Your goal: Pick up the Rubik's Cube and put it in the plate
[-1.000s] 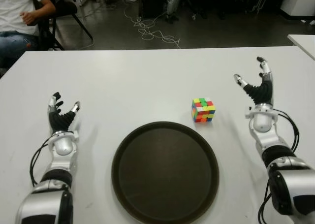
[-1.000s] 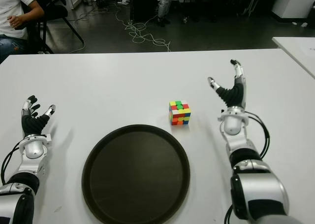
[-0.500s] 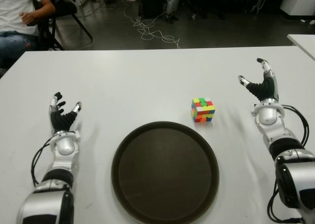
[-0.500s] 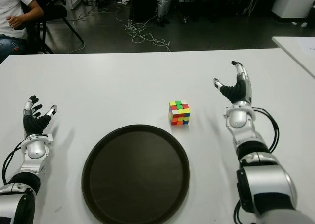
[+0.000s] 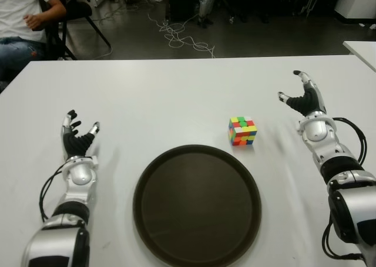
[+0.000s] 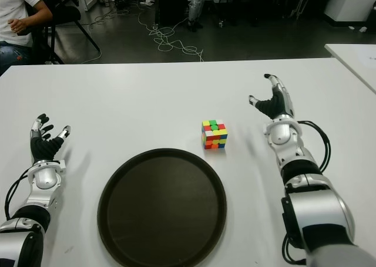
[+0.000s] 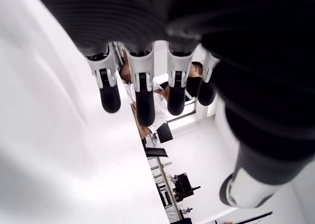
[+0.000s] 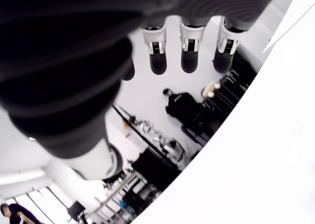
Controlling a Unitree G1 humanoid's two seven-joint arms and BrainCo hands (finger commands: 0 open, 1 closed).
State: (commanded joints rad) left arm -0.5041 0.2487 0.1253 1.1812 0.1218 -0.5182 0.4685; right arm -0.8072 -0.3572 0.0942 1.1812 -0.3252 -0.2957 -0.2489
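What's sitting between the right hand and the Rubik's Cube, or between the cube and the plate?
Nothing visible. The right hand, fingers open, shows to the right of the Rubik's Cube with only bare table between them. The plate lies just in front of the cube, toward the robot, with no object in that gap.

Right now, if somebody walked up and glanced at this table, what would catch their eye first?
Probably the Rubik's Cube, the one bright thing on the white table, just beyond the right rim of the big dark round plate. Next, the two robot hands: the right hand open to the right of the cube, the left hand open near the table's left side.
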